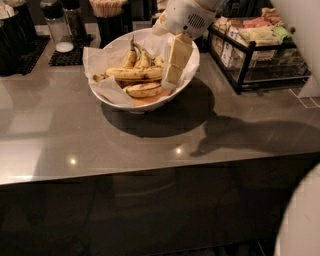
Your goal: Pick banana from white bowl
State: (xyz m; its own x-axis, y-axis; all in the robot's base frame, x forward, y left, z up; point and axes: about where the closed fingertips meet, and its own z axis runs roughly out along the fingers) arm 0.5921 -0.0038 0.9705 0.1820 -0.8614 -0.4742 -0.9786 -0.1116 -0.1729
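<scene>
The white bowl (116,99), lined with crinkled white paper, stands on the grey counter at the back centre. Several speckled bananas lie in it. The banana (131,73), the longest one, lies crosswise across the middle of the pile, its right end close to the gripper. My gripper (170,79) hangs down from the cream wrist (186,16) above the bowl's right side, its tip just right of the pile and next to the banana's right end. I cannot see whether it touches a banana.
A black wire basket (260,55) of packets stands right of the bowl. Behind the bowl are a cup of stirrers (107,14), a jar (56,26) on a black mat (66,56), and a dark container (11,35). The counter's front edge runs below. A white shape (301,223) fills the lower right corner.
</scene>
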